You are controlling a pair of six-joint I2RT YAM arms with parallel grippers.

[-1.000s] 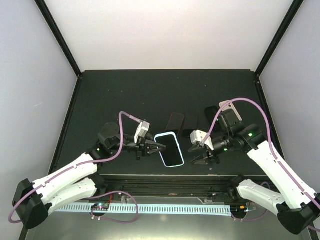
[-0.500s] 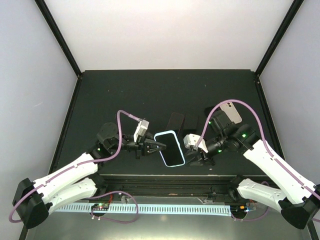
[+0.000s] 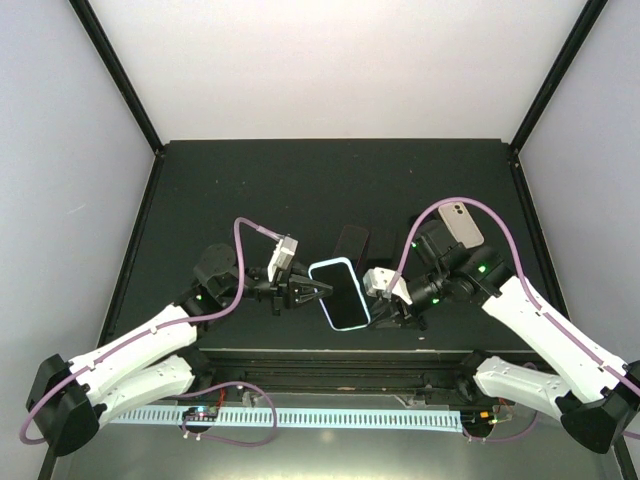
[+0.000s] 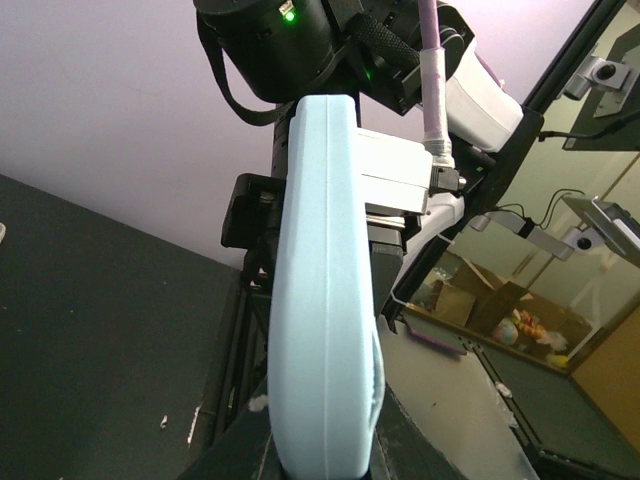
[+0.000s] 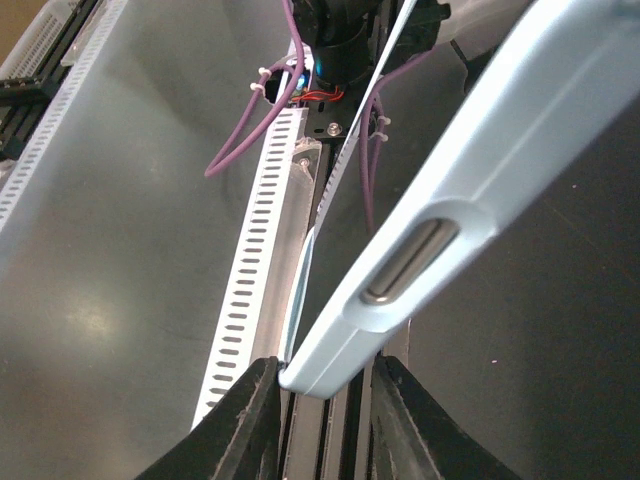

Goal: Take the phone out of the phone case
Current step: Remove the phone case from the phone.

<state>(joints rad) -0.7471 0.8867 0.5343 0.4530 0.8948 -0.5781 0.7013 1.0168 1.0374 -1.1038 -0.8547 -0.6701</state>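
Black tabletop [image 3: 250, 190] below. My left gripper [image 3: 322, 292] pinches the pale blue soft phone case [image 4: 320, 300] by its left long edge; my right gripper [image 3: 384, 306] straddles the opposite near corner, clamp unclear.

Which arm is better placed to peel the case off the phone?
Probably right: the right gripper straddles the phone case near a corner, where peeling starts; the left gripper holds its other edge.

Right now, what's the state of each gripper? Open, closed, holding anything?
Left gripper: closed on the phone case, gripping one long edge.
Right gripper: partly open, straddling the phone case's opposite edge, near a corner.
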